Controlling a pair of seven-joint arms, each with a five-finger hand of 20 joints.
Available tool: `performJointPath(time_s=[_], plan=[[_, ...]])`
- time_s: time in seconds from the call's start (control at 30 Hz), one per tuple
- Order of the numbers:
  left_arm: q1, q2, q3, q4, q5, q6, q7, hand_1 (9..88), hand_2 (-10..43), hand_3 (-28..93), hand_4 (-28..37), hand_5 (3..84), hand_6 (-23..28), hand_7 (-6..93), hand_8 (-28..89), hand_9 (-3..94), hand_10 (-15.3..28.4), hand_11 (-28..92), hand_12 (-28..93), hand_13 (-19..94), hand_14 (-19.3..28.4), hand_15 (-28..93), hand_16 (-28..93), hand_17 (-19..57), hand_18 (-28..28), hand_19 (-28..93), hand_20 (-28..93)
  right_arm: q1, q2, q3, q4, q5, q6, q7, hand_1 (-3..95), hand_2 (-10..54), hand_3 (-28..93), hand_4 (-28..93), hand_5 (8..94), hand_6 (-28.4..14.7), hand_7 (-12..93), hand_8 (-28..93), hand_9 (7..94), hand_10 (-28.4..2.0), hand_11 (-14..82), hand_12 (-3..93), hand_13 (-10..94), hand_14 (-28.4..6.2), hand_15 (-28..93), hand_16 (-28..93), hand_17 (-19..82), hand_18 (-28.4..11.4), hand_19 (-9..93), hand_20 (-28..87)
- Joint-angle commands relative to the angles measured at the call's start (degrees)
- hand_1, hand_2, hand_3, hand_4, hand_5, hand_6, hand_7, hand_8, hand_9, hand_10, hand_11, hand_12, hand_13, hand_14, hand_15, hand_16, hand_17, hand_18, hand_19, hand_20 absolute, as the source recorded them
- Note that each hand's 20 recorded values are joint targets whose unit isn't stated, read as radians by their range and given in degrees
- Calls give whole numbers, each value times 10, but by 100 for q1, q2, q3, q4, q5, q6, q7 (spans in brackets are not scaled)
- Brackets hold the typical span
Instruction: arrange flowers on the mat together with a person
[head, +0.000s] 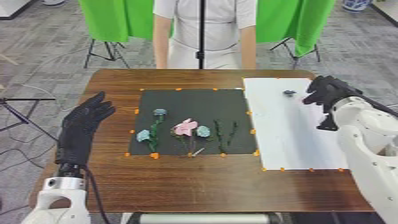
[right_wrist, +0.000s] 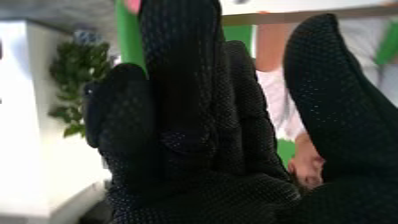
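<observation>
The dark mat (head: 191, 97) carries a pink flower (head: 185, 127) in the middle, a pale blue flower (head: 202, 131) beside it, two more blue flowers (head: 160, 112) on long stems at its left, and green stems (head: 222, 136) on its right. A small grey-blue flower (head: 290, 92) lies on the white sheet (head: 284, 130). My right hand (head: 330, 91) is over that sheet's right edge, to the right of the small flower and apart from it. In the right wrist view, the right hand (right_wrist: 200, 135) is partly closed, thumb apart from the fingers. My left hand (head: 86, 116) is open over the table's left edge.
Orange markers (head: 155, 155) line the edges of the dark mat and the white sheet. Bare brown wood (head: 187, 185) lies in front of both. Green cloths (head: 298, 25) hang behind the table, and a thin black pole (head: 202, 40) rises at its far edge.
</observation>
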Motion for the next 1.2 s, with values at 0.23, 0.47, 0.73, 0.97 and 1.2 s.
performJointPath(time_s=[0.23, 0.47, 0.73, 0.97, 1.2], plan=[[48, -56, 29, 10, 13, 5, -6, 252, 3, 643, -189, 432, 31, 129, -53, 415, 126, 172, 164, 338, 171, 184, 49, 40, 145, 87, 199, 1144, -387, -392, 1236, -1014, -399, -380, 427, -95, 656, -144, 557, -6, 161, -70, 826, -132, 190, 181, 937, -32, 414, 198, 722, -46, 829, 208], [14, -20, 54, 27, 4, -40, -14, 252, 3, 642, -188, 432, 31, 129, -52, 416, 126, 172, 164, 338, 172, 184, 49, 40, 145, 88, 198, 1253, -650, -367, 1648, -1513, -721, -380, 423, -95, 662, -139, 555, 0, 163, -73, 826, -132, 184, 177, 937, -32, 415, 193, 722, -45, 832, 197], [-10, 0, 38, 43, -5, -57, -11, 252, 3, 642, -188, 433, 32, 129, -52, 416, 126, 172, 163, 338, 172, 183, 49, 40, 145, 87, 198, 1085, -822, -249, 1927, -1827, -251, -286, 421, -95, 667, -146, 568, 0, 172, -72, 815, -134, 180, 177, 937, -30, 406, 196, 720, -41, 831, 184], [50, -20, 17, 28, -31, -15, 39, 252, 3, 642, -189, 433, 32, 129, -52, 416, 127, 171, 163, 338, 171, 184, 50, 40, 145, 87, 198, 711, -1019, -68, 2167, -1760, 795, -476, 830, -95, -143, 338, 692, -29, 197, 60, 903, -105, 80, 335, 937, -18, 458, 192, 742, -39, 779, 344], [44, -26, 15, 27, -32, -7, 34, 253, 4, 640, -188, 432, 32, 128, -53, 416, 127, 170, 163, 338, 172, 183, 49, 40, 145, 87, 198, 539, -974, -92, 2183, -1283, 1405, -513, 919, -95, -283, 509, 789, -32, 200, 181, 937, -92, 131, 333, 937, -15, 510, 168, 765, -46, 796, 356]])
